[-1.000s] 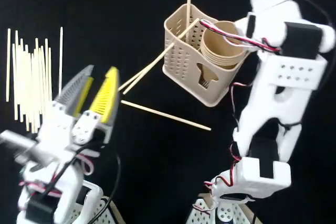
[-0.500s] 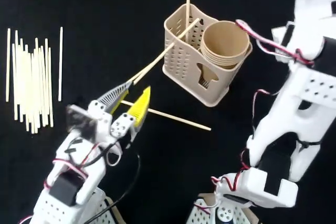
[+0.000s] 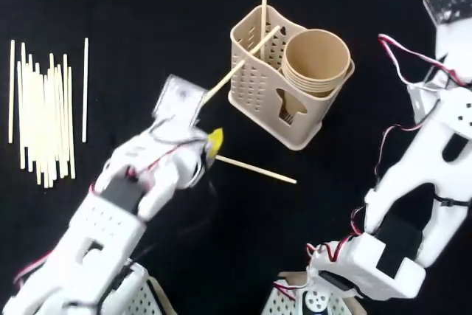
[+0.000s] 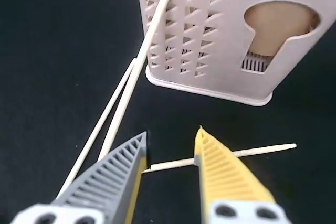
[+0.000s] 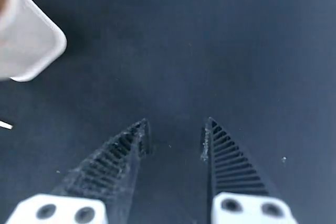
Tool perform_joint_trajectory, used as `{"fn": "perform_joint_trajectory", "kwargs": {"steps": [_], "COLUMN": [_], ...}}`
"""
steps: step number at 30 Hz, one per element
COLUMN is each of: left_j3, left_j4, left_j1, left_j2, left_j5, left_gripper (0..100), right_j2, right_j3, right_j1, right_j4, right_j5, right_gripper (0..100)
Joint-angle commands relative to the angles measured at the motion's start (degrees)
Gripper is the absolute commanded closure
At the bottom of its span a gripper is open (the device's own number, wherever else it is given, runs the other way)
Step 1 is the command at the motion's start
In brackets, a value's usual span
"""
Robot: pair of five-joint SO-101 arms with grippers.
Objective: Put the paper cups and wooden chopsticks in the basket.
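L gripper (image 4: 172,139), jaws apart, is well above loose chopstick (image 3: 258,170) mid-frame in high view. Prob. light, stiff, thin (may roll), so pinch near its left end. R gripper (image 5: 173,129) also apart.

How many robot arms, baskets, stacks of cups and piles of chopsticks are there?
Robot arms: 2 (left arm, right arm)
Basket: 1
Stack of paper cups: 1
Pile of chopsticks: 1
Total: 5
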Motion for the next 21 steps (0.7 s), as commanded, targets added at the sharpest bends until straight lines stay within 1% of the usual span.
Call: {"fn": "perform_joint_trajectory", "kwargs": {"steps": [1, 6, 8, 11, 12, 15, 21], "left_j3": [-14.0, -23.3, -26.4, -30.3, -31.2, -32.5, -31.0], "left_j4": [0.7, 0.7, 0.7, 0.7, 0.4, 0.4, 0.8], "left_j1": [0.1, 0.0, -1.3, -2.6, -2.8, -3.1, -2.7], "left_j2": [13.6, 26.2, 31.2, 37.8, 39.7, 41.9, 40.3], "left_j5": [-4.0, -4.7, -4.7, -4.7, -4.7, -4.7, -4.7], "left_gripper": [84, 85, 85, 85, 87, 97, 97], "right_j2": [-1.7, -1.7, -1.7, -1.7, -1.7, -1.7, -1.3], "right_j3": [4.2, 11.3, 13.0, 14.0, 14.2, 14.2, 14.4], "right_j1": [3.1, 5.5, 6.0, 6.2, 6.2, 6.1, 6.2], "right_j4": [-4.9, -11.4, -13.2, -14.2, -14.2, -14.2, -13.9], "right_j5": [2.5, 4.4, 4.4, 4.4, 4.4, 4.1, 4.0], "right_gripper": [82.9, 82.9, 82.9, 82.9, 82.9, 82.9, 82.9]}}
